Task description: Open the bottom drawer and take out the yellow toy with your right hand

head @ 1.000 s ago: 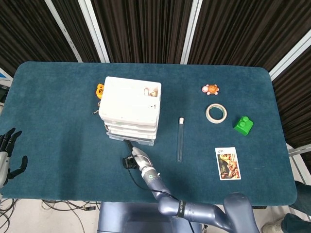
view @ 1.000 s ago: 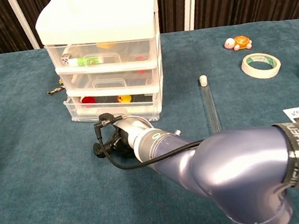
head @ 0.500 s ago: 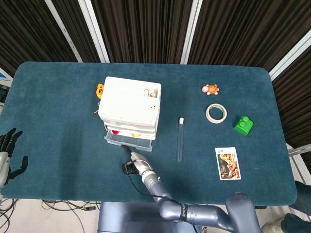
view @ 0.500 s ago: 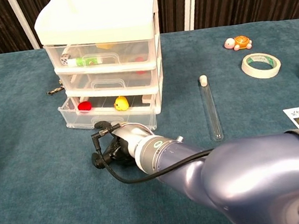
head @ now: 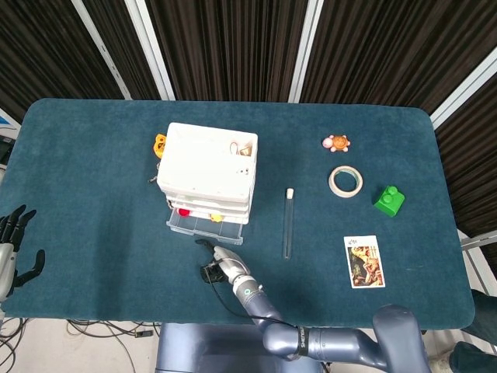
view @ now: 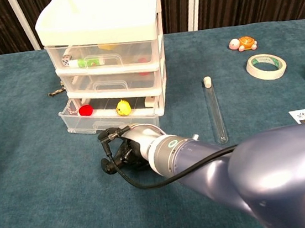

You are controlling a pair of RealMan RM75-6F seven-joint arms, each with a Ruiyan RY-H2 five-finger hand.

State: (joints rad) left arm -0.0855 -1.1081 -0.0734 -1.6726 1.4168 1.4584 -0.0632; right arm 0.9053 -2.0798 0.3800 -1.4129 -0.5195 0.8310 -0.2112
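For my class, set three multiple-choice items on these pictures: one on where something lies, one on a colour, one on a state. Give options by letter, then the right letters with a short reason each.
1. Where does the tape roll lie?
A. Between the turtle toy and the picture card
B. On top of the drawer unit
C. Left of the drawer unit

2. What colour is the block near the table's right edge?
A. Yellow
B. Green
C. White

3. What is the state of the bottom drawer?
A. Pushed fully in
B. Pulled part way out
C. Lifted out onto the table

Answers:
1. A: the head view shows the roll below the turtle toy and above the card.
2. B: it shows bright green in both views.
3. B: its front stands out past the upper drawers, and the yellow toy and a red one show inside.
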